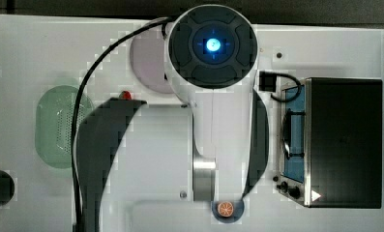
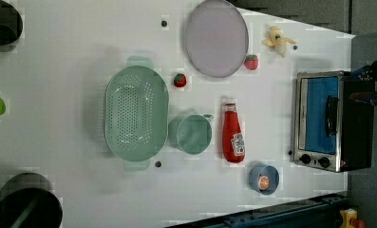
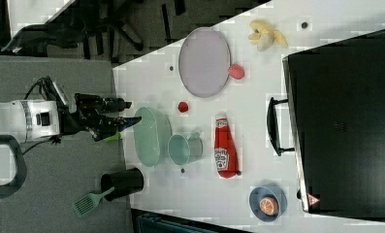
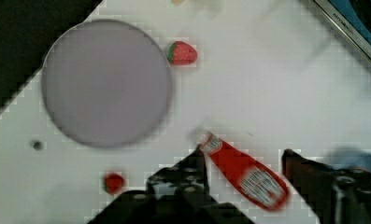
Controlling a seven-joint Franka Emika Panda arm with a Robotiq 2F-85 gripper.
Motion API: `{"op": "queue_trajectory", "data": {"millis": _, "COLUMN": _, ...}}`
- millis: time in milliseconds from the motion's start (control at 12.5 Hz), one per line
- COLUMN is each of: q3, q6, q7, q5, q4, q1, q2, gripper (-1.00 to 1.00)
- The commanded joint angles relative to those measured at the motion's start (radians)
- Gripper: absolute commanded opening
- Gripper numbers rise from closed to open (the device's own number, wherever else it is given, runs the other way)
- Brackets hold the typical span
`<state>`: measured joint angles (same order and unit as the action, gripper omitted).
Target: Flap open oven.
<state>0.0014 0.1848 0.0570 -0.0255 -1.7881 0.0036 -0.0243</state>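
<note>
While the oven [image 2: 331, 121] is seen at the left view's 3 o'clock edge of the white table [image 2: 72, 190], its blue glass door [image 2: 321, 114] is shown shut against the silver frame, so no part of the task is judged done. The gripper [image 4: 244, 170] is pictured with its jaws apart and nothing held between them (a ketchup bottle [image 4: 244, 170] merely lies on the table below). It is seen well apart from the bar handle [image 3: 273, 127]. Approach, grasp and the downward pull are all judged to be left.
</note>
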Motion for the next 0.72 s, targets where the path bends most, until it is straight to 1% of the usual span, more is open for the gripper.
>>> {"op": "queue_trajectory", "data": {"millis": 80, "q3": 0.039, "q6": -0.181, "q7": -0.066, "q5": 0.020, "q4": -0.117, "q1": -0.118, "q2": -0.261, "gripper": 0.58}}
{"op": "queue_trajectory", "data": {"millis": 240, "q3": 0.039, "q6": -0.181, "q7": -0.066, "q5": 0.020, "q4": -0.117, "q1": -0.118, "q2": -0.261, "gripper": 0.99}}
{"op": "queue_trajectory", "data": {"millis": 400, "q3": 0.039, "q6": -0.181, "q7": -0.066, "q5": 0.020, "q4": -0.117, "q1": -0.118, "q2": -0.261, "gripper": 1.00}}
{"op": "queue_trajectory", "data": {"millis": 480, "q3": 0.039, "q6": -0.181, "q7": -0.066, "q5": 0.020, "q4": -0.117, "q1": -0.118, "q2": -0.261, "gripper": 0.90}}
{"op": "queue_trajectory", "data": {"millis": 720, "q3": 0.037, "q6": -0.181, "q7": -0.066, "q5": 0.020, "q4": -0.119, "q1": -0.119, "q2": -0.261, "gripper": 0.15}}
